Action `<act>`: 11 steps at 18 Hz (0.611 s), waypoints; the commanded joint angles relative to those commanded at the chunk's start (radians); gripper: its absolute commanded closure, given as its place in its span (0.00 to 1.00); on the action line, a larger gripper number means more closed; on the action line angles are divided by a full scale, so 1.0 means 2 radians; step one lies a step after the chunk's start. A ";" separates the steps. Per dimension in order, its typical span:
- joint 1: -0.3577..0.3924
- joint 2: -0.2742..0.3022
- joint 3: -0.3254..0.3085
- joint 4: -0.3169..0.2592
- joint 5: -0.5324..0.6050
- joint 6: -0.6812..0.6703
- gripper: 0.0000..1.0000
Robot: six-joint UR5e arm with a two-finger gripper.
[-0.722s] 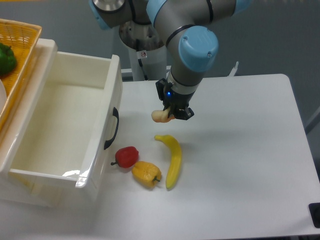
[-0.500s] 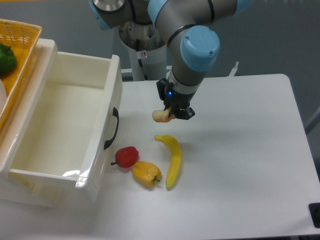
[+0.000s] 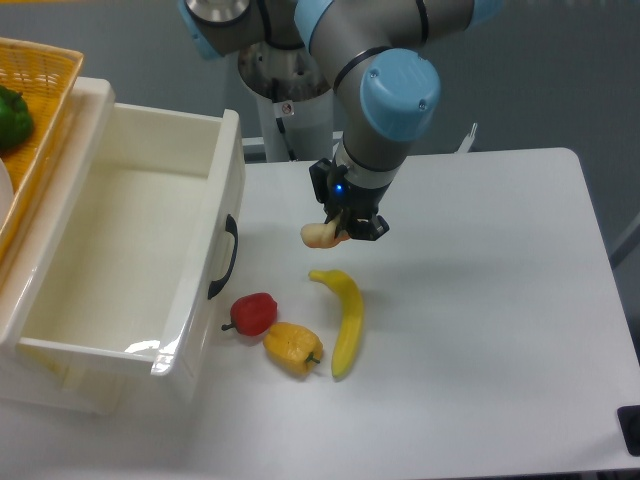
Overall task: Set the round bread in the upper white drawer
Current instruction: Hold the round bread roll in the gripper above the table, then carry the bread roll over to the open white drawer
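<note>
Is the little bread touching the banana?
Apart. The camera view shows the round bread held up in the gripper, with bare white table between it and the banana lying below.

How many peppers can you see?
3. A red pepper lies on the white table by the drawer front, a yellow pepper beside it, and a green pepper in the woven basket. More may hide there.

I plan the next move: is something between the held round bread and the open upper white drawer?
Nothing visible blocks it. The gripper holds the round bread above bare table, right of the upper white drawer. Only the drawer's front panel must be cleared; its visible interior looks empty.
</note>
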 joint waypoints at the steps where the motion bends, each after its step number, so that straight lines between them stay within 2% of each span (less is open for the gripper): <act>1: 0.000 -0.001 0.004 0.000 -0.001 -0.008 0.75; 7: -0.002 0.000 0.007 -0.001 -0.004 -0.028 0.75; 11: 0.000 0.004 0.010 0.000 -0.038 -0.055 0.75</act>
